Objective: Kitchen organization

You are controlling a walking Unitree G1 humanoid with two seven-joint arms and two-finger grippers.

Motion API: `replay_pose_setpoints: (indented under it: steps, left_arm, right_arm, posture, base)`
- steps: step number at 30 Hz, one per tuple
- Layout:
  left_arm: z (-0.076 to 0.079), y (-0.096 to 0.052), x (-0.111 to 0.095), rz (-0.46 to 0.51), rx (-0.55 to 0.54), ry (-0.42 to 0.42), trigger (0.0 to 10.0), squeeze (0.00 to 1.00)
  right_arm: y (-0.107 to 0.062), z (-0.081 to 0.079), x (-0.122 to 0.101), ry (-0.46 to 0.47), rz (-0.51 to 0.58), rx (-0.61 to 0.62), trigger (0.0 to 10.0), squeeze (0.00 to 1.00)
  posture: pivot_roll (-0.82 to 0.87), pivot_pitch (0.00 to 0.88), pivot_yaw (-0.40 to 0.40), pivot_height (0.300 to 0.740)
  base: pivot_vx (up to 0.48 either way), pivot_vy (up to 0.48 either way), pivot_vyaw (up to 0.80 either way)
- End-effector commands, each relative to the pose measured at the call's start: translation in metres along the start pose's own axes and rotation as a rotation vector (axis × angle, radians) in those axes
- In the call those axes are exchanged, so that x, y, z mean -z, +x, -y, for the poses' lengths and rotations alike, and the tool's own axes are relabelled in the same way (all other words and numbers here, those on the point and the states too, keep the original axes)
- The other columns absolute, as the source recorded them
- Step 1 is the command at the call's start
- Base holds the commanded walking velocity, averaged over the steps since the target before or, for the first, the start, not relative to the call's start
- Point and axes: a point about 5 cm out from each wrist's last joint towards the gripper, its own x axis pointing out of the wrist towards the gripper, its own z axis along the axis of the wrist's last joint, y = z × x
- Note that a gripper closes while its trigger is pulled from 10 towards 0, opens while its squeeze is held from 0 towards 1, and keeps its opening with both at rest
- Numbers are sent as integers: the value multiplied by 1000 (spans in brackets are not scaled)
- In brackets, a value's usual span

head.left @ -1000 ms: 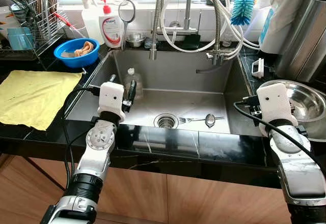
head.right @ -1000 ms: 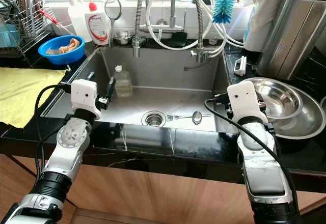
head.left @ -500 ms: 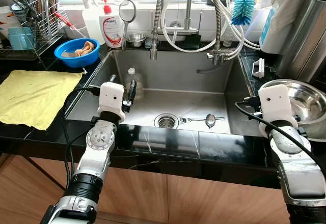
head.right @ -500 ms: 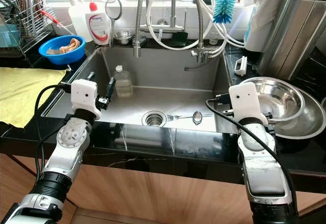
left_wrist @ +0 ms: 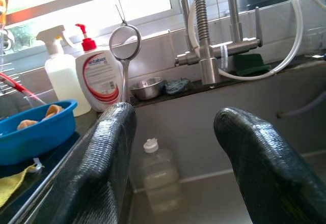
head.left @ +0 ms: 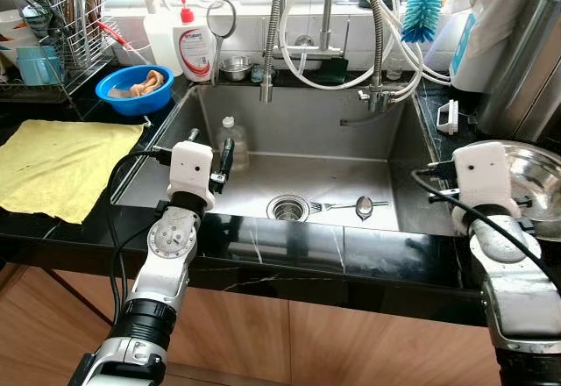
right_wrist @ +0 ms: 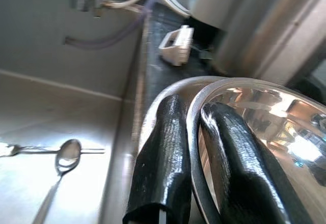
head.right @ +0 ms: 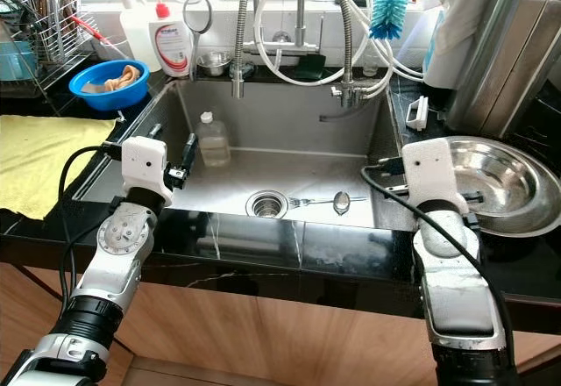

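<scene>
My right gripper (right_wrist: 191, 109) is shut on the rim of a steel bowl (right_wrist: 265, 117), one finger inside and one outside. That bowl (head.left: 536, 182) sits on the black counter right of the sink (head.left: 307, 175), and the white wrist housing hides the fingers in the head views. A spoon (head.left: 364, 204) and a fork (head.left: 329, 205) lie on the sink floor beside the drain (head.left: 287, 208). A small clear plastic bottle (head.left: 230, 137) stands at the sink's left wall. My left gripper (head.left: 210, 145) hangs open over the sink's front left, pointing at that bottle (left_wrist: 158, 173).
A yellow cloth (head.left: 57, 162) covers the left counter, with a blue bowl (head.left: 133, 88) and dish rack (head.left: 53, 35) behind it. Soap bottle (head.left: 197, 48), strainer, faucet hoses (head.left: 351, 26) and blue brush (head.left: 423, 13) line the back. A tall steel container (head.left: 526, 61) stands far right.
My right arm has moved to the right, taking the steel bowl with it further from the sink's edge. The left arm has stayed put.
</scene>
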Motion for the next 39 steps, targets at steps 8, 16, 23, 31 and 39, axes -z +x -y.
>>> replay_pose_setpoints:
  steps: [8,16,23,31,39]
  left_arm:
    - [-3,0,-1,-3,-7,1,10000,0]
    - [-1,-2,1,-4,-5,-7,10000,0]
    - [0,-4,-2,21,-15,-41,10000,0]
    - [-2,-7,-3,36,-23,-50,10000,0]
    - [-2,-9,-4,38,-24,-47,10000,0]
  right_arm:
    - [-5,4,-43,80,254,29,0,0]
    - [-13,-23,-78,12,455,-127,10000,0]
    - [-20,-57,-86,-25,551,-345,10000,0]
    - [-18,-71,-76,33,522,-396,10000,0]
    - [-17,-90,-60,120,450,-514,10000,0]
  posture:
    - [-49,0,56,720]
    - [-50,0,47,720]
    - [-35,0,37,720]
    - [-18,0,26,720]
    - [-15,0,22,720]
  base:
    - [0,0,0]
    - [0,0,0]
    - [0,0,0]
    - [0,0,0]
    - [0,0,0]
